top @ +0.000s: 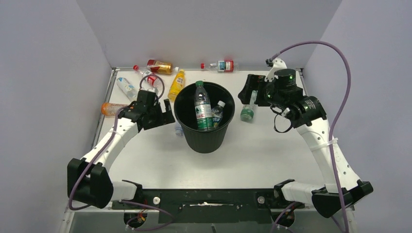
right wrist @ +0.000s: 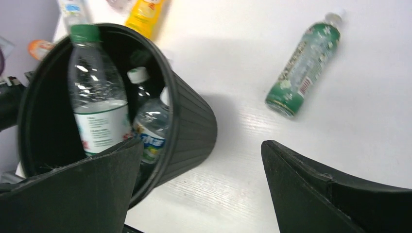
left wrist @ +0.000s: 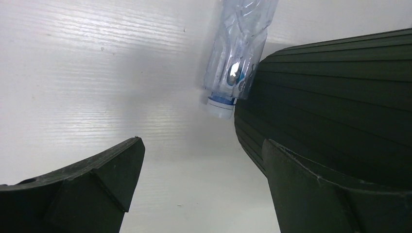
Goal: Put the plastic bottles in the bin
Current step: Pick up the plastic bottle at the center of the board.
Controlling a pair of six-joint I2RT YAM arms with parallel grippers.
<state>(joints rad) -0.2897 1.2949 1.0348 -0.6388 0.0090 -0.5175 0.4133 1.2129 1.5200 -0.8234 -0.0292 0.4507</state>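
The black bin (top: 204, 141) stands mid-table with a green-capped clear bottle (top: 202, 107) and a white-capped bottle (top: 217, 112) inside; both also show in the right wrist view (right wrist: 97, 102) (right wrist: 150, 128). My left gripper (top: 165, 115) is open and empty just left of the bin. In its view (left wrist: 203, 143) a clear blue-white bottle (left wrist: 238, 53) lies against the bin wall (left wrist: 340, 97). My right gripper (top: 247, 94) is open and empty right of the bin (right wrist: 189, 121), above a green-labelled bottle (top: 248, 112) lying on the table (right wrist: 303, 65).
Along the back left lie an orange bottle (top: 111, 108), a clear blue-white one (top: 126, 87), a red-labelled one (top: 148, 77), an amber one (top: 160, 66) and a yellow one (top: 177, 83). A red-labelled clear bottle (top: 221, 65) lies at the back wall. Walls enclose three sides.
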